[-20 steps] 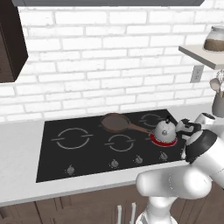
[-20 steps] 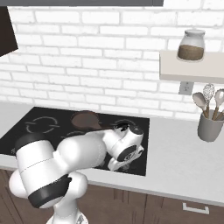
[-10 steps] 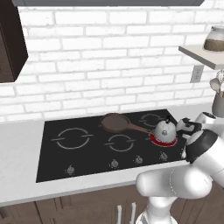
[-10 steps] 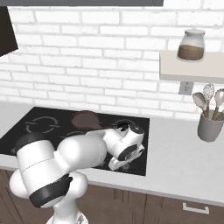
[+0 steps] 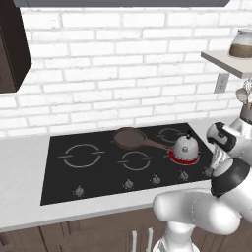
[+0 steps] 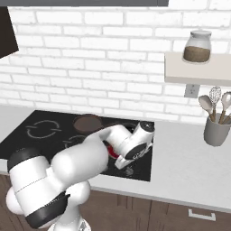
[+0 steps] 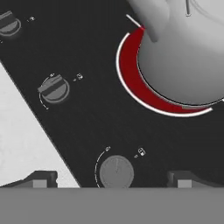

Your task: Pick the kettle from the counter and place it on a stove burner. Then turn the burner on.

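On the cooktop (image 5: pixel 98 172) in the left base view, you find the kettle (image 5: pixel 185 146) at about three o'clock, sitting upright on a burner (image 5: pixel 184 156) that glows red beneath it. A brown pan (image 5: pixel 129 137) lies just beside it toward nine o'clock, its handle reaching nearly to the kettle. Knobs (image 5: pixel 128 183) line the front edge of the glass, and pale smooth worktop (image 5: pixel 24 187) surrounds the black slab.

From the right base view, your arm bends low over the cooktop's front corner, with the claw (image 6: pixel 128 166) angled down at the knob row. A grey pot of utensils (image 6: pixel 216 124) stands well apart at three o'clock on the worktop, and a jar (image 6: pixel 196 46) sits on the shelf above.

Through the hand view, the kettle's rounded silver belly fills the one o'clock corner, and a crescent of lit red ring shows at its nine o'clock side. A round grey knob (image 7: pixel 116 171) sits at six o'clock, between the two dark fingertips (image 7: pixel 40 179), which stand spread wide and grip nothing.

You would judge the kettle stiff, smooth metal, likely slippery on its curved sides and fairly light if empty; the top knob or handle is the surer hold. It looks already placed, and the burner seems on.
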